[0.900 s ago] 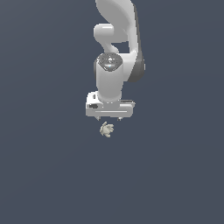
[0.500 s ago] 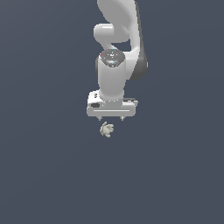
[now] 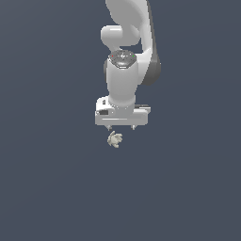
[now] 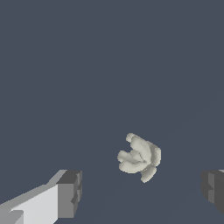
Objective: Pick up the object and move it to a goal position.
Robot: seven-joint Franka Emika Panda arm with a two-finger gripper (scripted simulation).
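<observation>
Dark grey-blue ground fills both views, flat and plain, with no edge to be seen. On it the small cream lumpy object (image 3: pixel 114 139) is found, lying loose by itself. The white hand (image 3: pixel 121 127) is held above it, pointing down, and its two dark fingertips (image 4: pixel 70 193) are spread wide with nothing between them. In the wrist view the object (image 4: pixel 140 157) is seen between the two tips but ahead of the line that joins them, not touched by either one. In the exterior view it sits just below the hand, a little toward the exterior view's left. A small slide over it is likely needed before the hand is lowered and closed.
</observation>
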